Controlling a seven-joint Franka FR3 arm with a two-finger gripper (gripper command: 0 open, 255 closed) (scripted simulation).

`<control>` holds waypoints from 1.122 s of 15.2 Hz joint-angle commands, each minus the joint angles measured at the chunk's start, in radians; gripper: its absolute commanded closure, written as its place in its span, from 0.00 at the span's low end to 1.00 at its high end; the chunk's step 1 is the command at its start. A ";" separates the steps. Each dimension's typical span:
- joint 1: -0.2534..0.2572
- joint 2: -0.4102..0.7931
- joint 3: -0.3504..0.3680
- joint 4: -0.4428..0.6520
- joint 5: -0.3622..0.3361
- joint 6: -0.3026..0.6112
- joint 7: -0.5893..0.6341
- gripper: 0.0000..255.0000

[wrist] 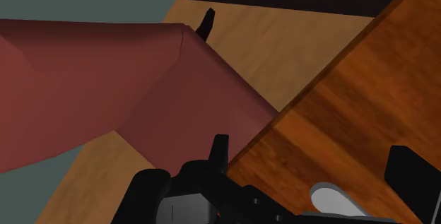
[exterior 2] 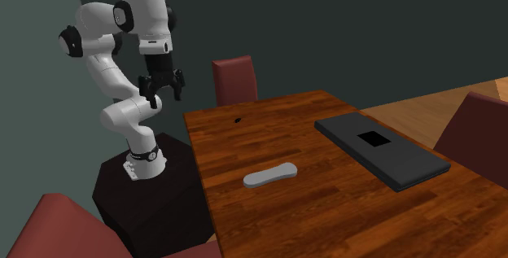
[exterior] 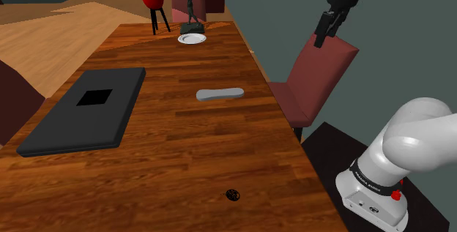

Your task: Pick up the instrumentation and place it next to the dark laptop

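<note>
1. The end effector (exterior 2: pixel 163 98) hangs high, off the counter's edge and above a red chair (exterior: pixel 318 73). Its two fingers are spread wide with nothing between them.
2. The grey instrument (exterior: pixel 220 94) lies flat on the wooden counter (exterior: pixel 183 157), about midway along it. It is well apart from the dark laptop (exterior: pixel 84 113), which lies closed toward the shoulder view's left.
3. The instrument looks like a slim, stiff bar with rounded ends, and is probably light. Its smooth shell may slip, and it sits so low that the fingers have little to catch. I judge the best hold is across its narrow width at the middle, with the fingers coming straight down.
4. The shoulder view takes in the counter's far end, with a white plate (exterior: pixel 192 39) and a dark figurine (exterior: pixel 192 15), and a small black object (exterior: pixel 232 194) at the near end. The second exterior view gives the whole arm and the parted fingers. The wrist view catches one rounded end of the instrument near the counter's edge.
</note>
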 commanded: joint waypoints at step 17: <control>0.131 0.528 -0.040 0.108 0.040 0.380 -0.270 0.00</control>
